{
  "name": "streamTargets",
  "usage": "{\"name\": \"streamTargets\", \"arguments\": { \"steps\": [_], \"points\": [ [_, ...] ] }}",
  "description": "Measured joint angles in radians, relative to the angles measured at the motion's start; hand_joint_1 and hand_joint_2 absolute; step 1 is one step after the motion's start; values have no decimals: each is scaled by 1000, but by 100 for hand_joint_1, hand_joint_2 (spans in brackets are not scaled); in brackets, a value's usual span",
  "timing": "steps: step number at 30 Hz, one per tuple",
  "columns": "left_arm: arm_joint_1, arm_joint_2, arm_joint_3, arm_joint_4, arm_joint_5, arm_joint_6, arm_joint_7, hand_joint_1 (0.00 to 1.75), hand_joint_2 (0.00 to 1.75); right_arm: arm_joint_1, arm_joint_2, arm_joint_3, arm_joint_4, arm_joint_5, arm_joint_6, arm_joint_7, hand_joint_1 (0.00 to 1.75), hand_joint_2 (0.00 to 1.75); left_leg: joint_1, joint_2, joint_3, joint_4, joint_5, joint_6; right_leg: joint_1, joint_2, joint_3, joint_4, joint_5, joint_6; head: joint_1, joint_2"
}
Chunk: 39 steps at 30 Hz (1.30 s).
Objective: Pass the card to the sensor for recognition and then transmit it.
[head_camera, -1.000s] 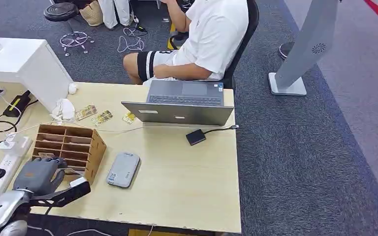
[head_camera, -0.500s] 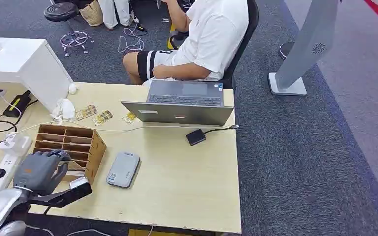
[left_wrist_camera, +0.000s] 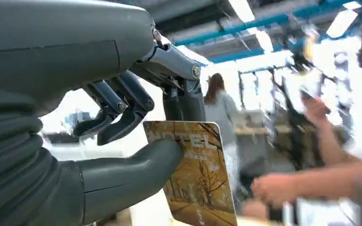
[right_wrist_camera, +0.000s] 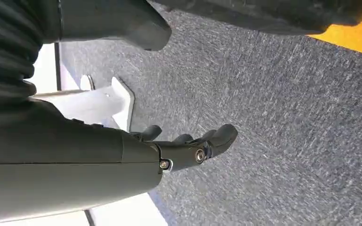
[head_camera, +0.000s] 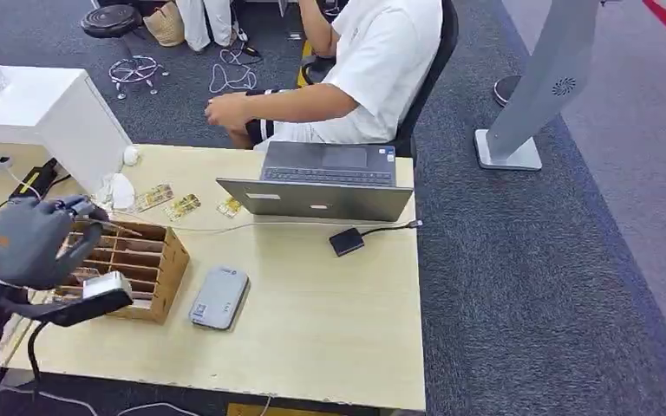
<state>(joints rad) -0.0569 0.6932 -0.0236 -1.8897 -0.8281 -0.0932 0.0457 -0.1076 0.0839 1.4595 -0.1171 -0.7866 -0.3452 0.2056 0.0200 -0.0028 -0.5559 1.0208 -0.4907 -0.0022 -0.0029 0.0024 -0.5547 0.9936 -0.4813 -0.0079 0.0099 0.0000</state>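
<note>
The grey, ribbed-cuffed left hand (left_wrist_camera: 122, 141) holds a thin rectangular card printed with golden autumn trees (left_wrist_camera: 198, 181), its thick grey thumb pressed against the card's printed face and its darker fingers (left_wrist_camera: 127, 110) curled above the top edge. Beyond the card, blurred, a person's bare forearm and hand (left_wrist_camera: 283, 188) reach across, beneath blue ceiling beams and strip lights.

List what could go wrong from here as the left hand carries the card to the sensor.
1. The left hand pinches the card only near one edge between thumb and fingers, so it may twist or slip.
2. The grey sensor lies beside the wooden organizer; the hand could clip the organizer when lowering.
3. A person's hand is held out just beyond the table's far edge, close to the workspace.
</note>
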Motion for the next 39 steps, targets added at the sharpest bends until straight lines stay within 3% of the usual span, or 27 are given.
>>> {"name": "streamTargets", "arguments": {
  "steps": [7,11,17,24,25,26,33,39],
  "points": [
    [-342,-99,-81,318,-99,115,8,175,175,-11,0,35,0,25,1,-10,0,175,0,0,-1,0,3,1,0,1,-1,0,3,0,1,0],
    [-487,-165,-123,529,-171,235,4,175,175,-15,-2,50,0,36,4,-8,0,175,0,2,-2,1,3,0,0,2,-2,0,4,0,0,0],
    [-639,-242,-189,788,-275,335,5,175,175,-19,-4,71,0,42,17,4,0,175,0,3,-2,1,3,0,0,3,-3,0,5,0,0,0],
    [-702,-298,-218,927,-283,361,2,175,175,-20,-5,82,0,36,18,4,0,175,0,4,-2,1,3,0,0,4,-4,0,5,0,0,0],
    [-704,-301,-219,934,-283,361,2,19,175,-20,-5,82,0,34,17,4,0,175,0,4,-2,1,3,0,0,4,-4,0,5,0,0,0],
    [-706,-306,-219,942,-283,361,2,0,175,-20,-5,82,0,34,16,3,0,175,0,4,-2,1,3,0,0,4,-4,0,4,0,-1,0],
    [-699,-311,-222,958,-259,397,-3,0,175,-19,-5,83,0,30,8,-2,0,175,0,4,-3,1,3,0,0,4,-4,1,5,0,-1,0],
    [-583,-283,-221,831,-181,414,-29,0,175,-16,-5,83,0,14,1,-3,0,175,0,4,-4,1,3,0,0,5,-4,0,4,0,-1,0]
  ]
}}
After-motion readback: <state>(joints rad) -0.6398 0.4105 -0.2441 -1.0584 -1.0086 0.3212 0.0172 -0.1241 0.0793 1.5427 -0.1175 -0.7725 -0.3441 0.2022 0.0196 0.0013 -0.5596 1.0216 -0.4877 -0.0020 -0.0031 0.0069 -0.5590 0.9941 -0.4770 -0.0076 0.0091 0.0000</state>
